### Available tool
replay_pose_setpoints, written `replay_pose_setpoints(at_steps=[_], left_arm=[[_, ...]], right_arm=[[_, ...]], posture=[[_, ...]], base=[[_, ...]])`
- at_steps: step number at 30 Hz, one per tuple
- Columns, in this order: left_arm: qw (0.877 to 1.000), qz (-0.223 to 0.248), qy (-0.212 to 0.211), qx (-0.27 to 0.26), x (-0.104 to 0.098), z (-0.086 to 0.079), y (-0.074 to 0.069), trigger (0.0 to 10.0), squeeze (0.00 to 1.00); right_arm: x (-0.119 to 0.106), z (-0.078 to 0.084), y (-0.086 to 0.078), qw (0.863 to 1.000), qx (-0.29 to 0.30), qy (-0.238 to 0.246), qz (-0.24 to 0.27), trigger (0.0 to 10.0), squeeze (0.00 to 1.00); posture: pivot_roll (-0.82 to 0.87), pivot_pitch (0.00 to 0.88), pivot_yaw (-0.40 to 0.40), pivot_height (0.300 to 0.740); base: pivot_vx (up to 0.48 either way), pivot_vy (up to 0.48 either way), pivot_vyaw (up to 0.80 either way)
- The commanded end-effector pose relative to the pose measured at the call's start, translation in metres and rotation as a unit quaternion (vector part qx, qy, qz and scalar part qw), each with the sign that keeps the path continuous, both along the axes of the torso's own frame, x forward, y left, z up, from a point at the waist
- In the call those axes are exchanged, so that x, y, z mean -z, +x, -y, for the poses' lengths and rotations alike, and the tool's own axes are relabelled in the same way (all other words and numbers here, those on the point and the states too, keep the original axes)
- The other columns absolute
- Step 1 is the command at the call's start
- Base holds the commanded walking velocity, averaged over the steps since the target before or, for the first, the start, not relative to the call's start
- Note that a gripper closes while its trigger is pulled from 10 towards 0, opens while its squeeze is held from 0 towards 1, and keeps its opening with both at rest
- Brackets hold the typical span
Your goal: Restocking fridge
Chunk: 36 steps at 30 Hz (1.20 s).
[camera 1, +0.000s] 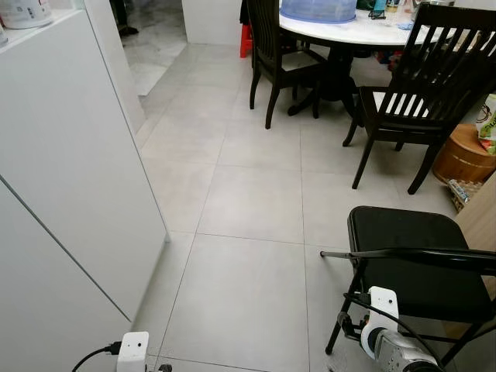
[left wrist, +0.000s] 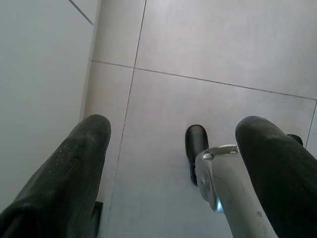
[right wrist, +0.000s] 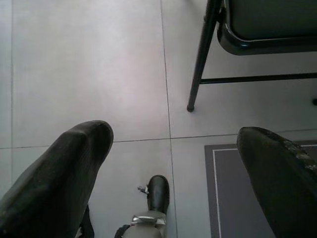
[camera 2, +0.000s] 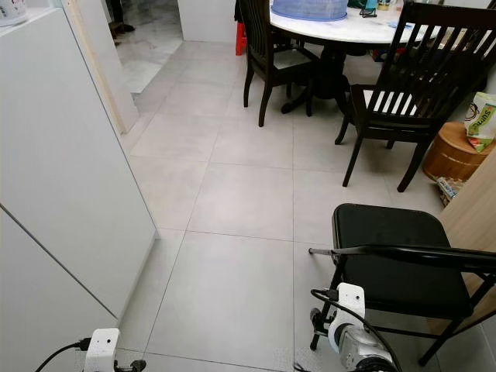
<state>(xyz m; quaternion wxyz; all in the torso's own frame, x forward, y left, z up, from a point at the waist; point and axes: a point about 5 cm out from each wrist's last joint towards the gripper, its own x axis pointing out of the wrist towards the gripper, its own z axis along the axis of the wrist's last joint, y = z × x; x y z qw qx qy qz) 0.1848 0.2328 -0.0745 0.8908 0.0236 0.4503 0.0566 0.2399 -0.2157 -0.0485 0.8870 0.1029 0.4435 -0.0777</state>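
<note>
Both claws, left claw (left wrist: 173,148) and right claw (right wrist: 173,144), hang open over grey floor tiles (camera 1: 248,201).

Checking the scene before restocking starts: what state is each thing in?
Left gripper: jaws open, empty, above the floor.
Right gripper: jaws open, empty.
Folding chair: unfolded, seat bare.
White fridge door: shut.
Blue cover: resting on the round table.

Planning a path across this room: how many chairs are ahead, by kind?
Dark wooden dining chairs: 2, one on the far left of the round table, one nearer on its right.
Black folding chair: 1, close on the robot's right.
Total: 3 chairs.
</note>
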Motion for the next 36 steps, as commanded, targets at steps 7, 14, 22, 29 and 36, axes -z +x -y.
replay_pose_setpoints(at_steps=[7,14,22,29,36], left_arm=[[1.000,0.000,0.007,0.014,0.000,-0.002,-0.002,10.0,0.00],[1.000,-0.002,0.016,0.006,0.001,-0.009,-0.009,10.0,0.00],[1.000,-0.004,0.016,-0.012,0.006,-0.010,-0.020,10.0,0.00],[0.999,-0.014,0.009,-0.044,0.013,-0.006,-0.034,10.0,0.00],[0.997,-0.024,0.004,-0.071,0.019,-0.003,-0.050,10.0,0.00]], right_arm=[[-0.002,0.001,0.003,0.999,0.036,-0.009,0.016,10.0,0.00],[0.001,-0.003,0.000,0.998,0.048,-0.005,0.035,10.0,0.00],[-0.001,0.003,-0.004,0.993,0.057,-0.052,0.089,10.0,0.00],[-0.003,0.013,-0.011,0.984,0.058,-0.104,0.134,10.0,0.00],[-0.029,0.031,-0.026,0.934,0.074,-0.177,0.303,10.0,0.00]], posture=[[0.02,0.000,0.007,0.740],[-0.04,0.000,0.038,0.740],[-0.05,0.000,0.039,0.740],[-0.07,0.000,0.004,0.740],[-0.08,0.000,-0.012,0.740]], base=[[0.000,0.000,0.00],[0.000,0.000,0.00],[0.000,0.000,0.00],[0.000,0.000,0.00],[0.000,0.000,0.00]])
